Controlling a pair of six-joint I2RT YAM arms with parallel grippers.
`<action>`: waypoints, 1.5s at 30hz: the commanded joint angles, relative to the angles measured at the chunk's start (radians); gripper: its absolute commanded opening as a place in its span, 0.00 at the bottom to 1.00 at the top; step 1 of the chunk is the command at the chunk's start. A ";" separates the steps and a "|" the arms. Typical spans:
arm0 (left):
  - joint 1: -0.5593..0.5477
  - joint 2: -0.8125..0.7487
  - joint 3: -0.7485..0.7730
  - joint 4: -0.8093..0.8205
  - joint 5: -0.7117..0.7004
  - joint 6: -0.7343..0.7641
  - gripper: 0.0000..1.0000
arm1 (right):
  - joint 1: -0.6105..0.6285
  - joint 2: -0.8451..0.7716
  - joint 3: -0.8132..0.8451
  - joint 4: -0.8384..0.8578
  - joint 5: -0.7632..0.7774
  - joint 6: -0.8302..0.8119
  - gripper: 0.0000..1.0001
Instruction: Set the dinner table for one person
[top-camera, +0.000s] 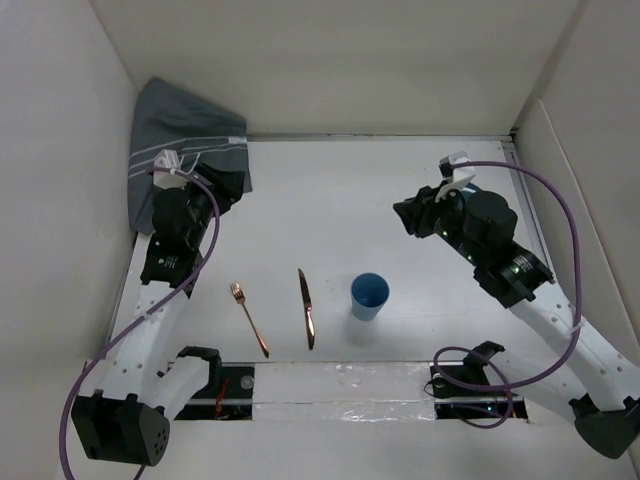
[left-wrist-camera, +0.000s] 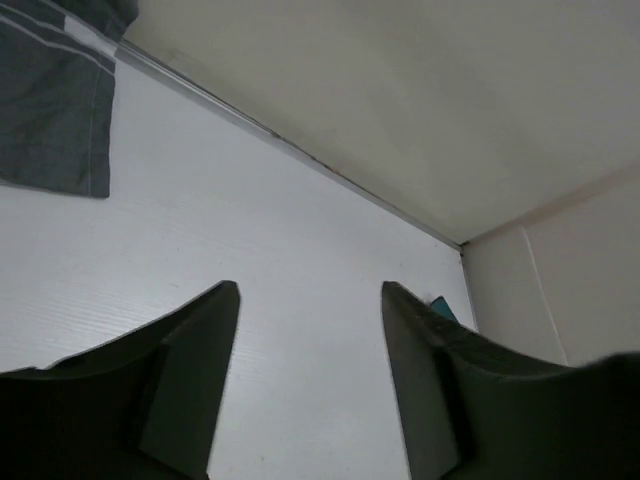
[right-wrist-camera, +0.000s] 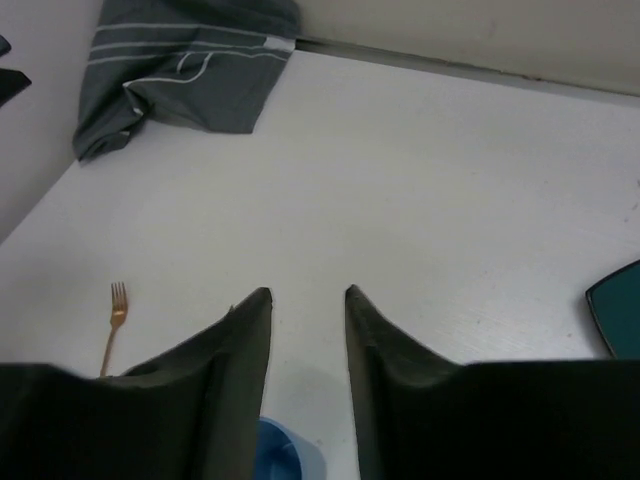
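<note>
The dinner table (top-camera: 340, 200) is a white matte surface walled in white. On its near part lie a copper fork (top-camera: 249, 318) and a copper knife (top-camera: 306, 307), with a blue cup (top-camera: 369, 296) standing to their right. A crumpled grey striped cloth (top-camera: 185, 140) lies in the back left corner. My left gripper (top-camera: 228, 184) hovers at the cloth's near edge, open and empty (left-wrist-camera: 310, 290). My right gripper (top-camera: 406, 216) hangs above the table behind the cup, open and empty (right-wrist-camera: 307, 292). The cup's rim (right-wrist-camera: 280, 450) shows under its fingers.
The edge of a teal flat object (right-wrist-camera: 620, 320) shows at the right in the right wrist view and behind a finger in the left wrist view (left-wrist-camera: 445, 308). It is mostly hidden in the top view. A taped strip (top-camera: 340, 385) runs along the near edge.
</note>
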 joint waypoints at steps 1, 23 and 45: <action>0.005 -0.033 -0.002 0.033 -0.074 0.001 0.51 | 0.006 -0.036 0.002 0.079 -0.021 -0.009 0.24; 0.069 0.669 0.352 -0.171 -0.532 -0.047 0.54 | 0.006 -0.073 -0.068 0.091 -0.037 -0.003 0.30; 0.153 1.180 0.706 -0.208 -0.400 -0.171 0.48 | 0.015 0.022 -0.073 0.097 -0.101 -0.006 0.45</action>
